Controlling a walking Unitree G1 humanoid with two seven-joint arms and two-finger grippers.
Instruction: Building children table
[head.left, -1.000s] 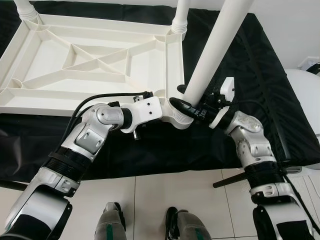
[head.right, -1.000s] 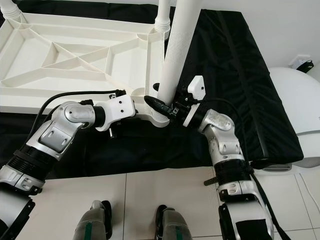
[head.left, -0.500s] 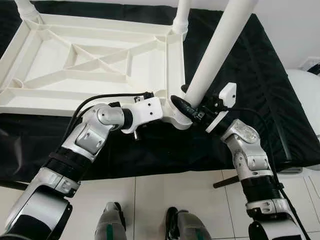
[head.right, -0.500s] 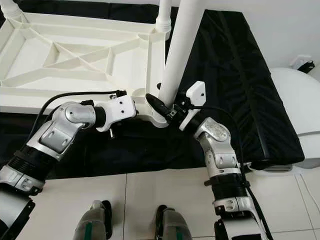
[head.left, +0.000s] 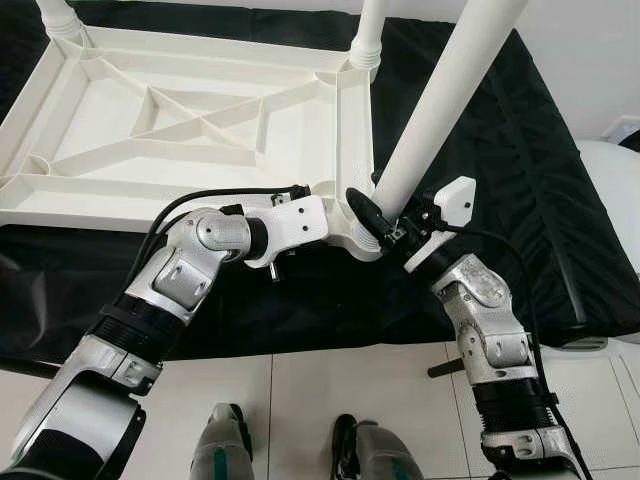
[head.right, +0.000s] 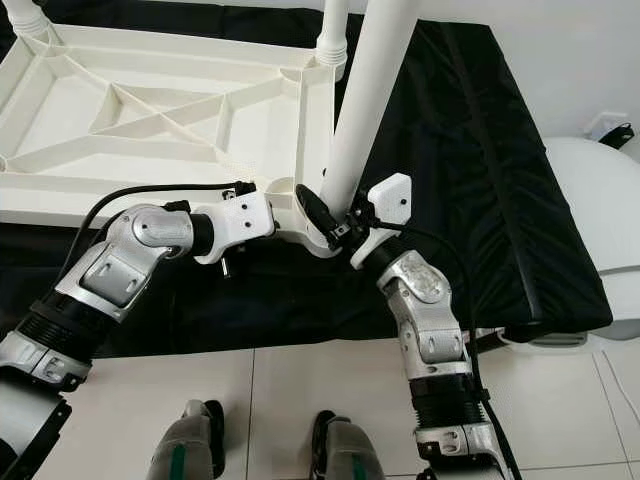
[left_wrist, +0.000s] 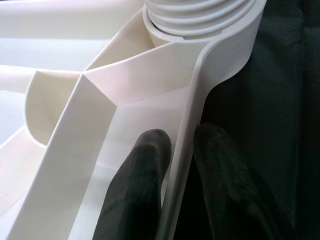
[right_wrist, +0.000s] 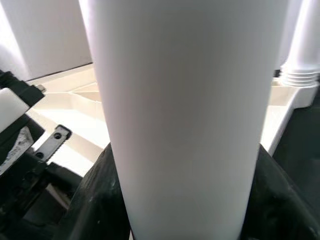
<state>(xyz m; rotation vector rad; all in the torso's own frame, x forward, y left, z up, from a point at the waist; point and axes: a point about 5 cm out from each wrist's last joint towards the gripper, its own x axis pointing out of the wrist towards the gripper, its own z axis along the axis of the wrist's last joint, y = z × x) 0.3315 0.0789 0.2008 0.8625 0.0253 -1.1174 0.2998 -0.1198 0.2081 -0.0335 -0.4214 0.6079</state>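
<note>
Black cloth (head.left: 520, 180): dark fabric spread over the raised surface; the tabletop lies on it, and it hangs down the near edge above the pale tiled floor (head.left: 300, 400).

Tabletop (head.left: 100, 110): white plastic, upside down, its underside up. A raised rim runs round the edge, with diagonal ribs crossing in the middle and round sockets at the corners. It takes up the left and middle of the cloth.

Fitted legs: one white round leg (head.left: 57, 15) stands in the far left corner socket, another (head.left: 368, 30) in the far right one, each with a ribbed collar at its base.

Left gripper (left_wrist: 182, 165): at the near right corner of the tabletop, closed on the rim; one black finger (left_wrist: 142, 170) lies inside the rim wall, the other outside against the cloth, both touching the wall. A ribbed socket collar (left_wrist: 200, 20) sits just beyond the fingertips.

Leg being fitted (head.left: 440, 100): long, smooth, white tube, leaning up and to the right, its lower end at the near right corner socket (head.left: 360, 235).

Right gripper (head.left: 385, 222): low on this leg, just above the socket, its black fingers (right_wrist: 90, 200) wrapped on both sides of the tube and pressed to it.

White rounded object (head.left: 615, 190): beside the right end of the cloth; what it is cannot be told.

Robot's feet (head.left: 225, 440): on the tiles, near the bottom.
</note>
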